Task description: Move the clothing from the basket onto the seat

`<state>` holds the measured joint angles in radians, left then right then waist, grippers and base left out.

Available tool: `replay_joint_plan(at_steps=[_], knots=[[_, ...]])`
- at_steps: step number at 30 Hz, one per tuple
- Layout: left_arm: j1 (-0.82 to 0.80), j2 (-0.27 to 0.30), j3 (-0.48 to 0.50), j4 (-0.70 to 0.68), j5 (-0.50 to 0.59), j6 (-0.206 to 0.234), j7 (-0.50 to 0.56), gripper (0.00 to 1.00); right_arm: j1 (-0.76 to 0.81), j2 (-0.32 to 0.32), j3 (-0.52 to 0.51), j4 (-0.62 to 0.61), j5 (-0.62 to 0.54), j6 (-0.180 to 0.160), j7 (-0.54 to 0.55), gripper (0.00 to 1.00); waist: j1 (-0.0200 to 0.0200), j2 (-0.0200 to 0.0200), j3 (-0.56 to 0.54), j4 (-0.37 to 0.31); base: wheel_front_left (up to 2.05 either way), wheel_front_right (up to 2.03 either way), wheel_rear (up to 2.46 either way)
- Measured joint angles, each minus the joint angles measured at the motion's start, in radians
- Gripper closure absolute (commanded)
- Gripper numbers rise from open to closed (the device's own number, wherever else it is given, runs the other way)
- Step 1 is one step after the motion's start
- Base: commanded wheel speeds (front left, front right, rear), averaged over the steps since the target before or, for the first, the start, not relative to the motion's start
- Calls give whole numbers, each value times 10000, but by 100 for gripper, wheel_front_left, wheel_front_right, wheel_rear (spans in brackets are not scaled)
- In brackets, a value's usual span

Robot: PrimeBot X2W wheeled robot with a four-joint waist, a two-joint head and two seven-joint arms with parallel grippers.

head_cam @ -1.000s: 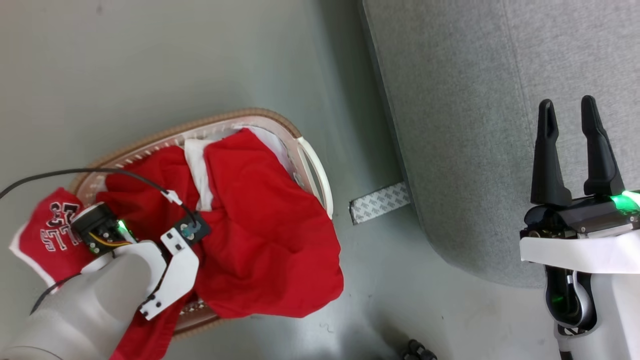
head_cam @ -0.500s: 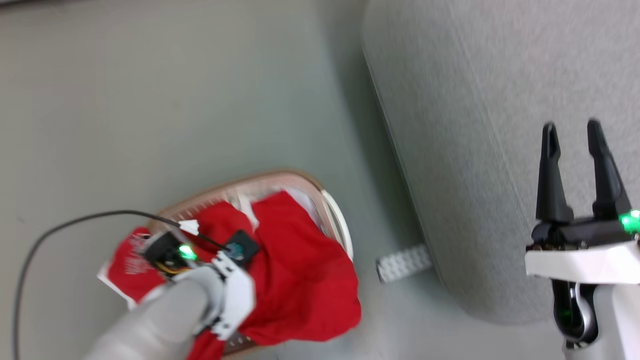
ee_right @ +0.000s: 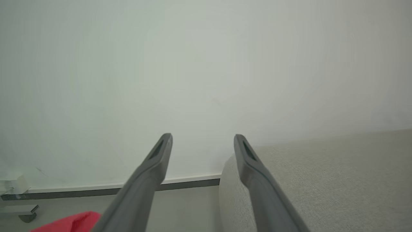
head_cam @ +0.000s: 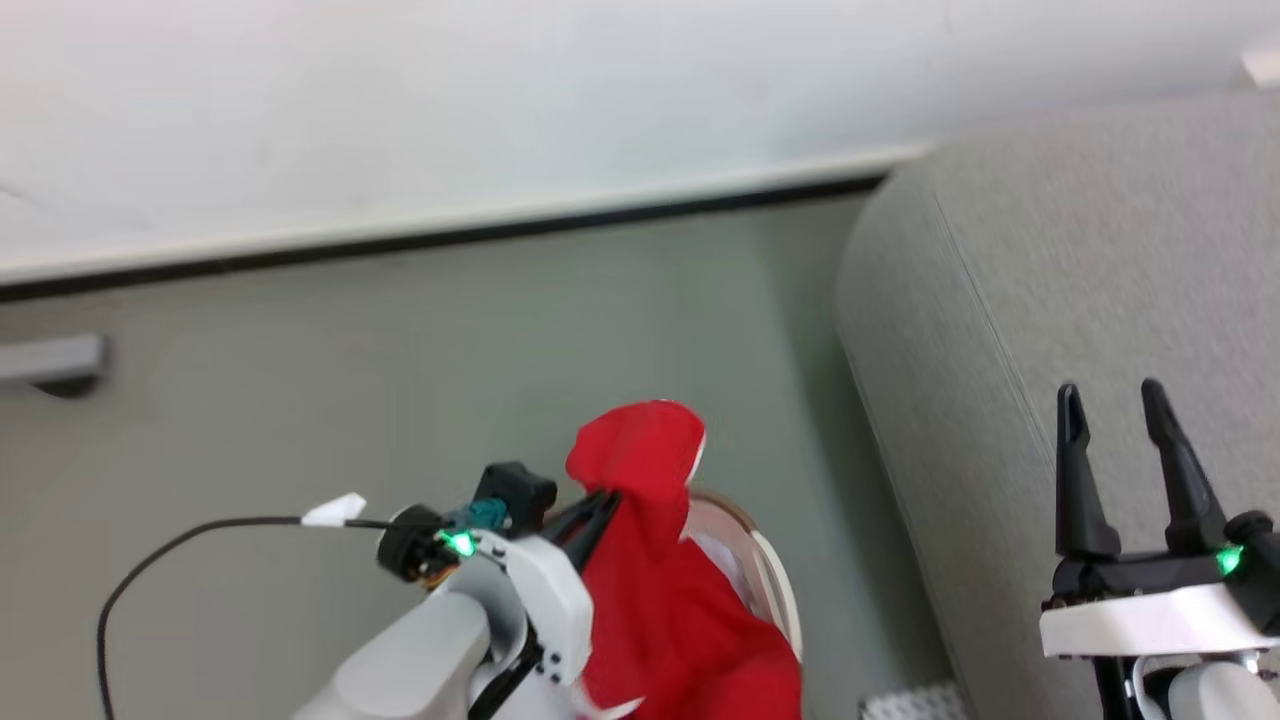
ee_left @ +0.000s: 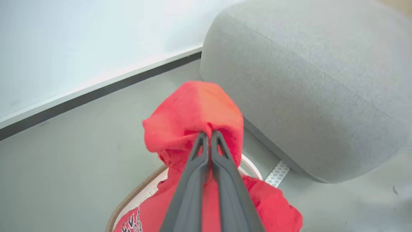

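My left gripper [head_cam: 608, 500] is shut on a fold of the red clothing [head_cam: 665, 570] and holds it up above the basket [head_cam: 775, 570]. In the left wrist view the left gripper [ee_left: 209, 133] pinches the bunched clothing [ee_left: 193, 109], which drapes down into the basket [ee_left: 135, 199]. A jersey with lettering [ee_left: 130, 222] lies lower in it. The grey seat [head_cam: 1050, 300] rises to the right, also seen as the seat [ee_left: 305, 80]. My right gripper [head_cam: 1108, 395] stands open over the seat, with nothing between its fingers; the right gripper [ee_right: 202, 138] points at the wall above the seat [ee_right: 322, 180].
A pale wall with a dark baseboard [head_cam: 450, 235] runs behind the grey floor. A patterned tape strip [ee_left: 276, 172] lies on the floor at the seat's foot. A grey furniture foot [head_cam: 50, 360] stands at the far left by the wall.
The head camera has tilted up, bringing the wall into view. My left gripper has risen out of the basket, pulling a red garment up with it. The right gripper stays open.
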<state>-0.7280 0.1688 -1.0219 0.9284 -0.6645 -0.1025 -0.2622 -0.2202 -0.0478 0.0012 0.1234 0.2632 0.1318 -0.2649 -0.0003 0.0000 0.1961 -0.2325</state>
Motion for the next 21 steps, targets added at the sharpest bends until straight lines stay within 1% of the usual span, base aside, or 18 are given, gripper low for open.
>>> replay_joint_plan(at_steps=[4, 7, 11, 16, 21], knots=[[335, 359, 936, -1848, 6, 236, -15, 100, 283, -6, 81, 104, -12, 0, 0, 0, -1, 0, -716, 474, 0, 0, 0], [647, 642, 1375, -3041, 188, 368, -17, 100, 439, 2, 234, 192, -12, 0, 0, 0, -1, 0, -1154, 811, 0, 0, 0], [721, 713, 1898, -4431, 153, 527, -17, 100, 671, -4, 347, 303, 40, 0, 0, 0, -1, 0, -1618, 1207, 0, 0, 0], [573, 915, 2245, -5695, 44, 790, 69, 100, 785, -2, 727, 337, 136, 0, 0, 0, 0, 0, -1893, 1610, 0, 0, 0], [478, 1091, 2454, -6322, -155, 982, 263, 100, 789, -4, 1281, 316, 142, 0, 0, 0, 1, 1, -1920, 1708, 0, 0, 0]])
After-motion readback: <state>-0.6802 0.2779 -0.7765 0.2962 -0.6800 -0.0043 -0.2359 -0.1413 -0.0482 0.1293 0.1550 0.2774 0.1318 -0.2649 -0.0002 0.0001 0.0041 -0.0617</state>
